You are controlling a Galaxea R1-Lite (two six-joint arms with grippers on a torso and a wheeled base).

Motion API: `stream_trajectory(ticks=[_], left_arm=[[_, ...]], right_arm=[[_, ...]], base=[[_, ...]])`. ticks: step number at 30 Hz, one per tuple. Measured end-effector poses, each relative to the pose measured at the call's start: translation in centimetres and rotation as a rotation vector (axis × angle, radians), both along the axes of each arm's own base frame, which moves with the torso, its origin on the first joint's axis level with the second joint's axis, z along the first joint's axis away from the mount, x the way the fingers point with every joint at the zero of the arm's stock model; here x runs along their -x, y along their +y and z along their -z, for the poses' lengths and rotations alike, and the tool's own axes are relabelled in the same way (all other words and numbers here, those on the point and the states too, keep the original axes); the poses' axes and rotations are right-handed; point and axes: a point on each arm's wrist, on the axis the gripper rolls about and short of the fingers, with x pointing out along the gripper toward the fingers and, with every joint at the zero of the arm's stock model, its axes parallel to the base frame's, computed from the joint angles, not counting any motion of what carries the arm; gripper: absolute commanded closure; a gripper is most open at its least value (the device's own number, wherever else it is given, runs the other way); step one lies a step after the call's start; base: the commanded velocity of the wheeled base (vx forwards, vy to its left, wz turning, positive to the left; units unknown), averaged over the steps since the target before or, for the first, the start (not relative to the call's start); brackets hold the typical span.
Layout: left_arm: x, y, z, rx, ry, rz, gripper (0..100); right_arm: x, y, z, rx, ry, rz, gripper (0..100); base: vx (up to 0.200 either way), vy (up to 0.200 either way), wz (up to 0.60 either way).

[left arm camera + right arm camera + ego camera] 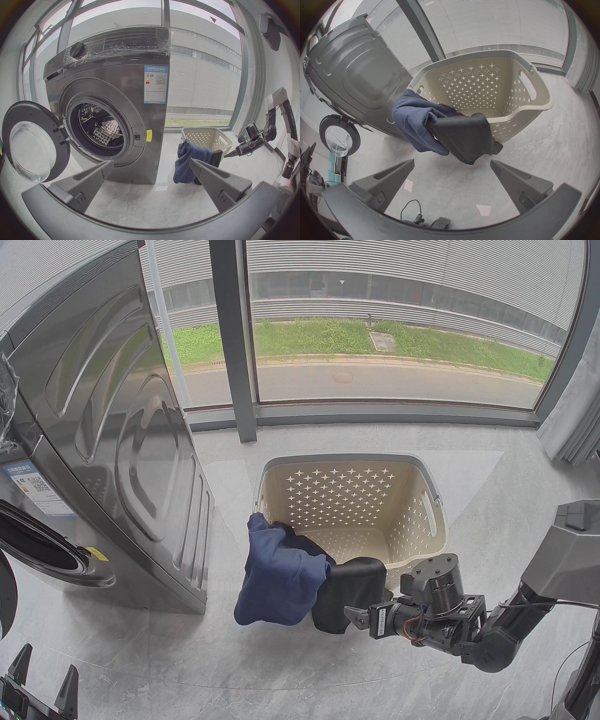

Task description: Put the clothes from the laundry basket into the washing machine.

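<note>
In the head view we see one laundry basket [350, 457] on the floor with two garments draped over its near rim. One blue garment [278, 577] hangs on the side toward the single washing machine [106, 446]. One black garment [350, 599] touches it and hangs down the basket's outer wall. The right claw [353, 617] sits just beside the black garment, outside the basket. The left claw [45, 672] is well apart from the basket, in front of the washing machine.

In the left wrist view, the left claw is spread wide with nothing in it. Beside the basket, the washing machine's door [31, 150] is swung open and shows the drum [100, 128].

In the right wrist view, the right claw is also spread and holds nothing, and it faces both garments at the basket's rim.

We judge both garments soft, light and limp. They will likely sag, trail, and perhaps drag each other along. We would pinch a bunched fold up at the rim, where the cloth gathers thickest.
</note>
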Motion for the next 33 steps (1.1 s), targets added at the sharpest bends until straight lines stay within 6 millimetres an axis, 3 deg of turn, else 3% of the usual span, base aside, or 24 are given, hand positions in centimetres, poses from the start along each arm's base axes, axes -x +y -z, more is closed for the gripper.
stream_trajectory(ticks=[19, 33], left_arm=[[0.0, 0.0, 0.0, 0.000, 0.001, 0.000, 0], [0.0, 0.0, 0.0, 0.000, 0.001, 0.000, 0]], right_arm=[[-4.0, 2.8, 3.3, -0.034, -0.036, 0.018, 0], [-6.6, 3.2, 4.8, -0.050, -0.054, 0.052, 0]], base=[[0.000, 0.000, 0.00], [0.000, 0.000, 0.00]])
